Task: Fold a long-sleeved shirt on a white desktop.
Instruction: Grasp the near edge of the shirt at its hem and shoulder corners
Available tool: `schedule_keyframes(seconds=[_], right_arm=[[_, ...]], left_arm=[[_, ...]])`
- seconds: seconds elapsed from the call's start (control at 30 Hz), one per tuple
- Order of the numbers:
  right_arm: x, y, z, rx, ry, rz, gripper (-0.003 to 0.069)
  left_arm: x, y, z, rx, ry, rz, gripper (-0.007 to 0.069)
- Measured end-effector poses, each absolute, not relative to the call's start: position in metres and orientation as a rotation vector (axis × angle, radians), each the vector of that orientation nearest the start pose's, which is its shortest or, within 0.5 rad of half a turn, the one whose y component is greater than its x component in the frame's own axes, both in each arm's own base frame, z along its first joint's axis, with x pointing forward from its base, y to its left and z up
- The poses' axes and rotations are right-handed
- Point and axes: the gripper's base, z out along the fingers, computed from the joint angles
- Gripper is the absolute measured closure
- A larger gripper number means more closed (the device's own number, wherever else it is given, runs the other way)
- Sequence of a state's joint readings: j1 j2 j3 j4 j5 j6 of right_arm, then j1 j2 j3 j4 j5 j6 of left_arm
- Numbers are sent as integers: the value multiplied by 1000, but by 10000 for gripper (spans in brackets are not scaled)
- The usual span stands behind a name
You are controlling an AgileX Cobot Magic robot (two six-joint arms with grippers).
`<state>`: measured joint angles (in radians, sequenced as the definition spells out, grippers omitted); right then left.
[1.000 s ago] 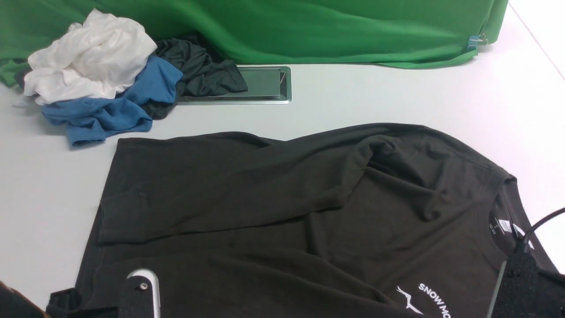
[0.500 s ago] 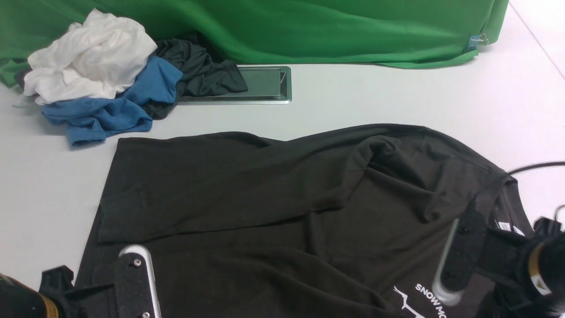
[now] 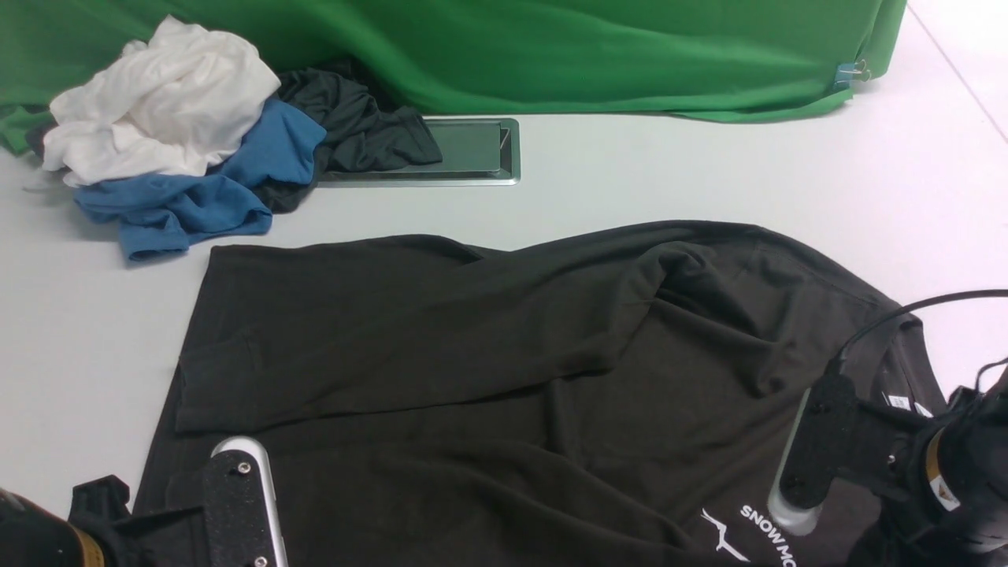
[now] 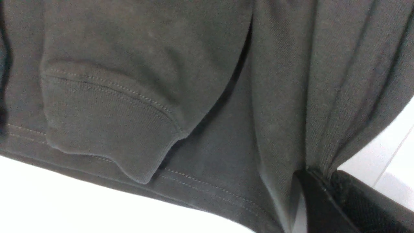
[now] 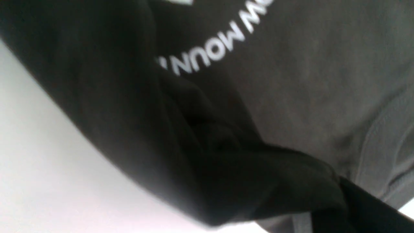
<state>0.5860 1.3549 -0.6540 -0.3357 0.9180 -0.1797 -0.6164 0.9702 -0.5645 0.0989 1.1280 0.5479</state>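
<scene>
The black-brown long-sleeved shirt (image 3: 472,354) lies spread on the white desktop (image 3: 669,173), with one sleeve folded across its body. Its white "SNOW" logo (image 3: 768,531) and neck label (image 3: 898,402) show at the near right. My left gripper (image 3: 240,504) sits at the shirt's near left and is shut on a bunched fold of the shirt (image 4: 318,176), beside a sleeve cuff (image 4: 106,123). My right gripper (image 3: 803,472) is near the collar. It holds a dark fold of the shirt (image 5: 339,191) lifted over the logo (image 5: 220,45).
A pile of a white garment (image 3: 157,102), a blue garment (image 3: 197,189) and a smaller black garment (image 3: 354,126) sits at the far left, partly over the silver hatch (image 3: 472,150). The green backdrop (image 3: 551,47) runs along the far edge.
My right gripper moved left from the near right corner over the collar with shirt fabric. My left gripper shifted slightly. It has been almost still over the last half second.
</scene>
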Motion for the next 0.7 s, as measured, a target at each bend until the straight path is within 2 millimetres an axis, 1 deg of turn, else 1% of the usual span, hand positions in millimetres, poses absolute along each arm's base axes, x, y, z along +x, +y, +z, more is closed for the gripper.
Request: schedule_keyframes(seconds=[0.17, 0.37, 0.43, 0.5, 0.57, 0.6, 0.63, 0.67, 0.7], right_arm=[[181, 87, 193, -1386, 2704, -402, 604], [192, 94, 203, -1363, 2626, -373, 604], [201, 99, 212, -1352, 2557, -373, 605], [205, 99, 216, -1346, 2532, -371, 606], [217, 99, 224, -1294, 2504, -364, 606], [221, 97, 225, -1283, 2505, -365, 606], [222, 97, 225, -1280, 2505, -366, 606], [229, 94, 225, -1267, 2514, -373, 606], [231, 93, 224, -1264, 2517, -375, 606]], left_arm=[[110, -67, 230, 1708, 2480, 151, 594], [114, -68, 231, 1698, 2438, 176, 594], [119, -68, 232, 1667, 2392, 192, 594], [123, -68, 233, 1642, 2373, 200, 594], [135, -67, 235, 1550, 2363, 204, 594], [139, -66, 236, 1522, 2374, 207, 594], [140, -66, 236, 1525, 2375, 207, 594], [151, -65, 236, 1499, 2402, 210, 594], [151, -65, 237, 1491, 2403, 210, 594]])
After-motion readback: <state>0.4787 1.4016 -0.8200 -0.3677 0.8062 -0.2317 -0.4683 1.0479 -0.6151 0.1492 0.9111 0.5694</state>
